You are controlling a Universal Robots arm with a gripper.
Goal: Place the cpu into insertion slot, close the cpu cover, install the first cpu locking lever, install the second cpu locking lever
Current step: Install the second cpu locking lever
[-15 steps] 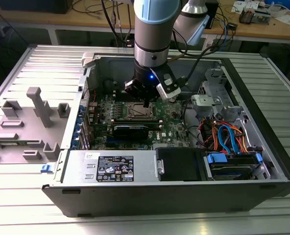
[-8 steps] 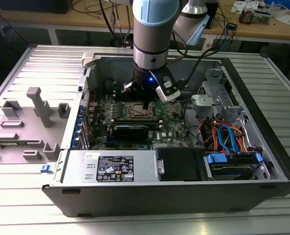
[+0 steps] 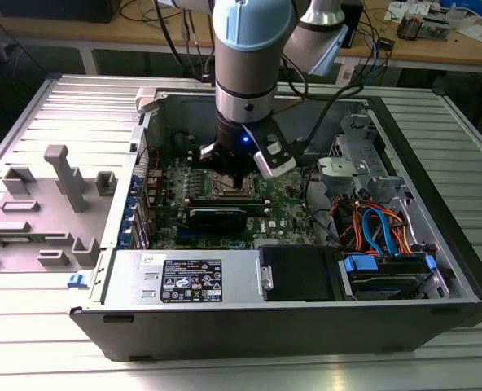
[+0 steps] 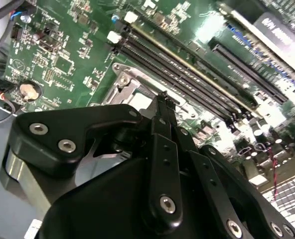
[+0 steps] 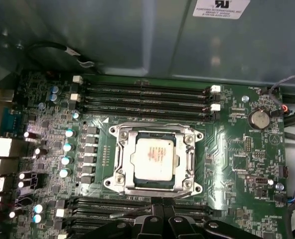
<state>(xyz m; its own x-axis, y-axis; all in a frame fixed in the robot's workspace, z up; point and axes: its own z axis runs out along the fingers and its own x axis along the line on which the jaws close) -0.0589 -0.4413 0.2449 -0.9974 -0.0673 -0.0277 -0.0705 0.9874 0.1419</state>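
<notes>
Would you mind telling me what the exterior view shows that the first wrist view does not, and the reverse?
Exterior view alone: the arm reaching down into the open computer case, the grey fixture block at that view's left, and coloured cables. First wrist view alone: the cpu lying in the insertion slot, with the cpu cover framing it and a coin battery. Both: the green motherboard and the gripper close above the socket.

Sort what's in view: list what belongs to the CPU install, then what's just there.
Job:
cpu, seated in the insertion slot
cpu cover, closed over it
gripper, beside the socket

Just there:
memory slots
coin battery
blue and orange cables
grey fixture beside the case
</notes>
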